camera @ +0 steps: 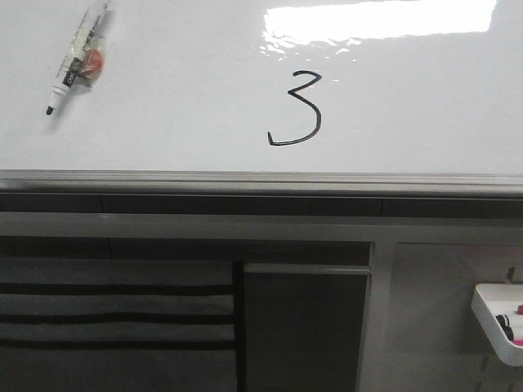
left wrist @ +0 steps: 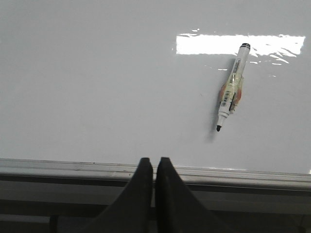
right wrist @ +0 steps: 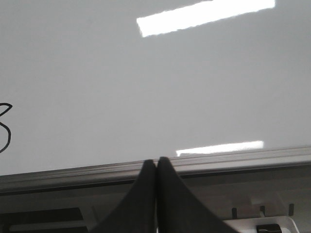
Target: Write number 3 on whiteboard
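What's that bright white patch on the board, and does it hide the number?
Front view: a lamp's glare on the glossy whiteboard, above the number 3, which stays sharp. Left wrist view: glare beside the marker. Right wrist view: two bright strips, the digit cut off at the picture's edge.

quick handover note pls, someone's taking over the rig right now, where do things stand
Left tool: shut, empty, at the near edge rail.
Right tool: shut, empty, also at the near rail.
The number 3 is drawn in black on the whiteboard, near its middle.
The marker lies uncapped on the board, to the left of the 3, apart from both tools.
Done: the digit looks complete.
Left: nothing obvious; perhaps cap the marker.
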### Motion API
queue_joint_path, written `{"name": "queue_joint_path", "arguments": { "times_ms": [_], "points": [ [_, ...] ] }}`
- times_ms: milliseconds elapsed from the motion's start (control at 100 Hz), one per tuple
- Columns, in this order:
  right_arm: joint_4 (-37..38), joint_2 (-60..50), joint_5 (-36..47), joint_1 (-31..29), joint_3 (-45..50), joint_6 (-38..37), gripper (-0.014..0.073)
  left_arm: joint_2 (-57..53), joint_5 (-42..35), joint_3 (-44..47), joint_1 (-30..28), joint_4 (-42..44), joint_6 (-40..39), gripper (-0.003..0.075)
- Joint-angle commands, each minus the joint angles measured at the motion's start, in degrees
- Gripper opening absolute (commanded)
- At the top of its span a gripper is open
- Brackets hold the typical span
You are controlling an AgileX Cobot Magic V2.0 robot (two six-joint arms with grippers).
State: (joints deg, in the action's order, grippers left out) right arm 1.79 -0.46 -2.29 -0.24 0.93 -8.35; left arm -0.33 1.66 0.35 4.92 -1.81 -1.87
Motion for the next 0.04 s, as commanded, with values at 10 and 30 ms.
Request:
{"name": "queue_joint_path", "arguments": {
  "times_ms": [10, 30],
  "points": [
    [0.1, -1.2, 4.3, -0.2, 1.2, 0.1, -0.0074, -1.7, -4.6, 0.1, -0.1, 0.0, -0.6, -0.0018],
    [0.1, -1.2, 4.3, -0.2, 1.2, 0.1, -0.0074, -1.7, -4.6, 0.1, -0.1, 0.0, -0.6, -0.0018]
  ]
}}
